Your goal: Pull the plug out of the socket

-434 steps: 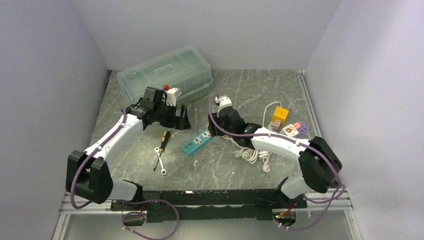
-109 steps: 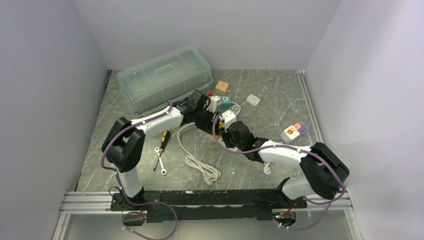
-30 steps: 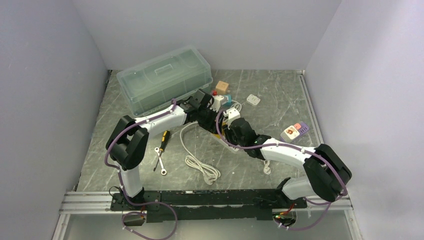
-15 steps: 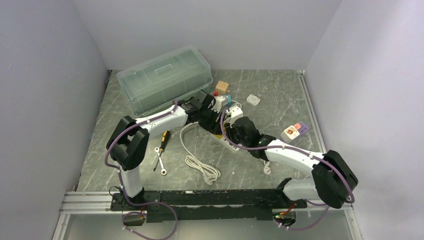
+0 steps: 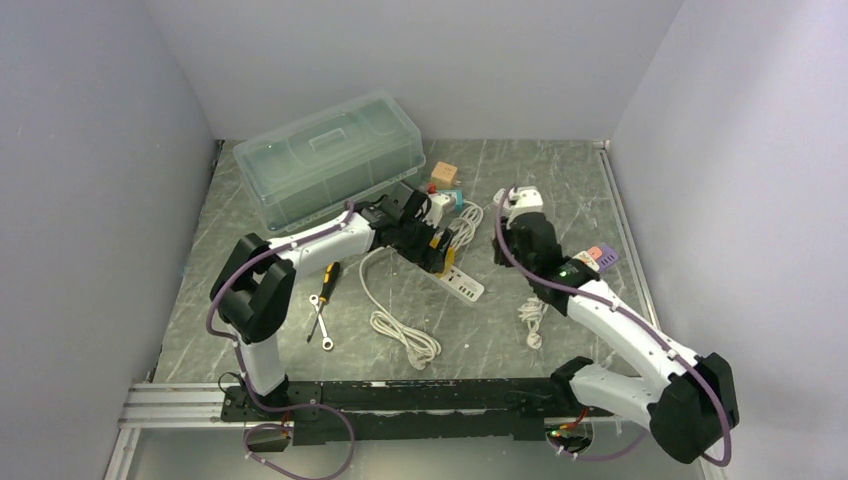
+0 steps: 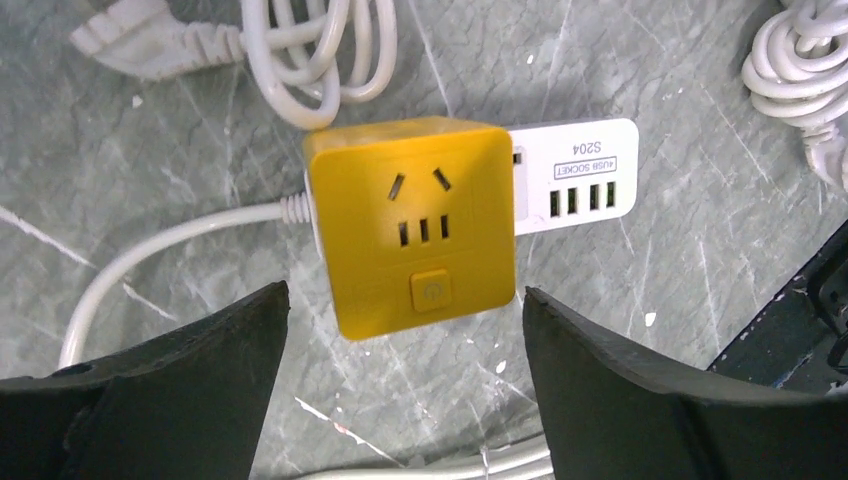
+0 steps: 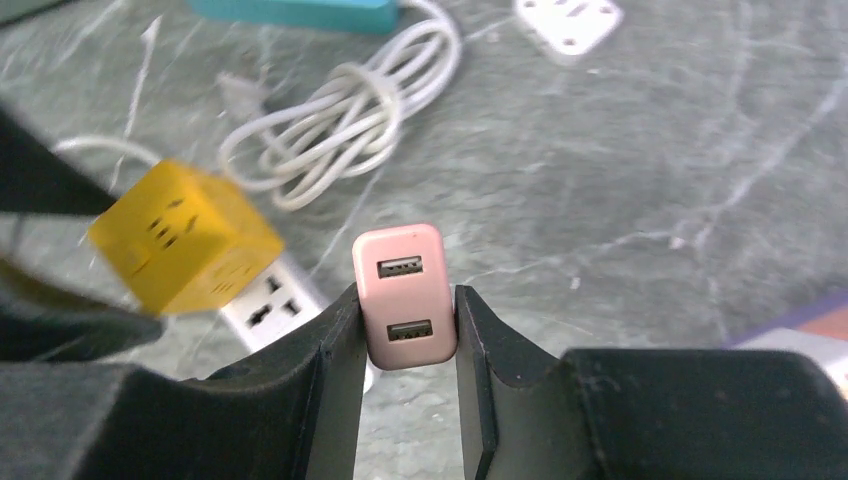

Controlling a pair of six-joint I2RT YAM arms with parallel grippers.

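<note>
My right gripper (image 7: 404,330) is shut on a pink two-port USB plug (image 7: 400,270) and holds it in the air, clear of the socket. In the top view the right gripper (image 5: 508,248) is to the right of the socket. The yellow cube socket (image 6: 412,225) sits on a white power strip (image 6: 575,175); its face shows empty slots and a button. My left gripper (image 6: 402,295) is open, with one finger on each side of the cube and not touching it. The cube also shows in the right wrist view (image 7: 185,235), blurred, at the left.
A clear lidded plastic box (image 5: 330,160) stands at the back left. A screwdriver (image 5: 328,275) and a wrench (image 5: 320,322) lie near the left arm. White cable coils (image 5: 405,335) lie in front. A teal strip (image 7: 300,12), a white adapter (image 7: 570,20) and a purple socket (image 5: 596,258) lie around.
My right gripper has moved away from the yellow cube to the right and back, carrying the pink plug out of it. The left gripper has stayed at the cube.
</note>
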